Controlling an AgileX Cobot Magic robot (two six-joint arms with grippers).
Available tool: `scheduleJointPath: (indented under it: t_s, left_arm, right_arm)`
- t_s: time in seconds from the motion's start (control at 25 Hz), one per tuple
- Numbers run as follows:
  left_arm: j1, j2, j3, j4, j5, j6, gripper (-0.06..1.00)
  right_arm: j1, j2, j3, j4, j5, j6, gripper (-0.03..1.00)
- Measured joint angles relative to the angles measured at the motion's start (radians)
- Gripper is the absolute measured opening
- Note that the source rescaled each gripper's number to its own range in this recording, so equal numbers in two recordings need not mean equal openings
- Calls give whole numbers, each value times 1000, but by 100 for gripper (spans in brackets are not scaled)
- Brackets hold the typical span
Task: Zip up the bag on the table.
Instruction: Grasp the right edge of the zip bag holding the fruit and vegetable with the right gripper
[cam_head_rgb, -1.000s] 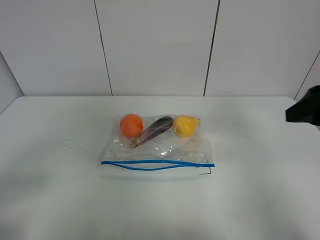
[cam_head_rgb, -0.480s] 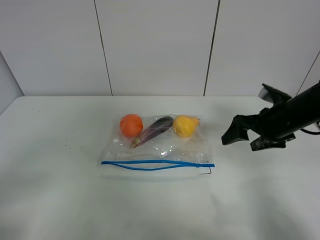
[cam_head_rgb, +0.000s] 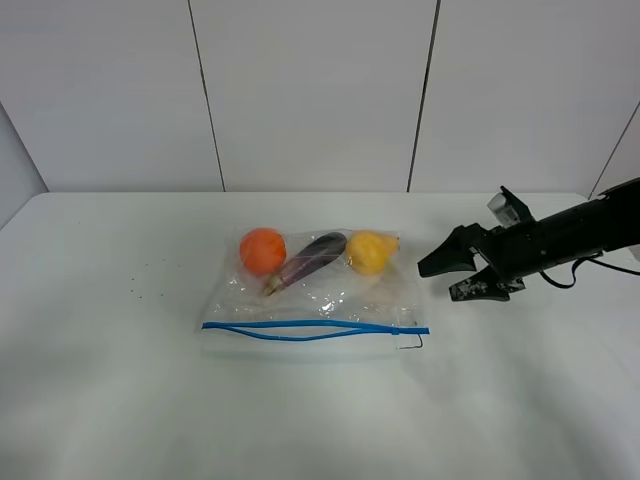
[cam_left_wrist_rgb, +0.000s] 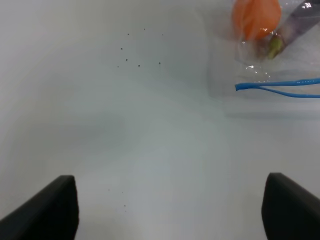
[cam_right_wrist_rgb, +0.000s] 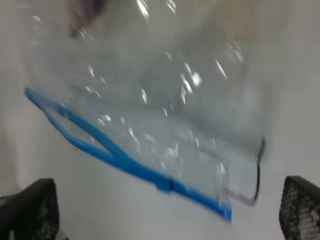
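Note:
The bag (cam_head_rgb: 315, 295) lies flat mid-table (cam_head_rgb: 120, 400), clear and crinkly, with an orange (cam_head_rgb: 263, 250), a purple eggplant (cam_head_rgb: 312, 257) and a yellow fruit (cam_head_rgb: 369, 252) inside. Its blue zipper strip (cam_head_rgb: 310, 329) runs along the near edge, with the two tracks parted left of the slider (cam_head_rgb: 395, 329). My right gripper (cam_head_rgb: 456, 276) is open and empty, just right of the bag's right edge; its wrist view shows the bag (cam_right_wrist_rgb: 175, 110) and zipper (cam_right_wrist_rgb: 125, 160), blurred. My left gripper (cam_left_wrist_rgb: 170, 210) is open and empty, away from the bag's left corner (cam_left_wrist_rgb: 240, 86). It is out of the exterior view.
A small black hook-shaped mark (cam_head_rgb: 412, 343) sits by the bag's near right corner. Tiny dark specks (cam_head_rgb: 140, 285) dot the table left of the bag. White wall panels (cam_head_rgb: 310, 90) stand behind the table's far edge.
My right arm has come in from the right edge and moved left to the bag's right side. The bag has not moved.

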Motion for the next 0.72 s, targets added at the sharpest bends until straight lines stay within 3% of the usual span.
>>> scheduleJointPath:
  t_s: [0.16,0.72]
  left_arm:
    - [0,0,0,0,0,0,100]
    - [0,0,0,0,0,0,100]
  right_arm:
    - [27,72,-68,0,38,-11,95]
    - [54,218,-75,44,98,-83,92]
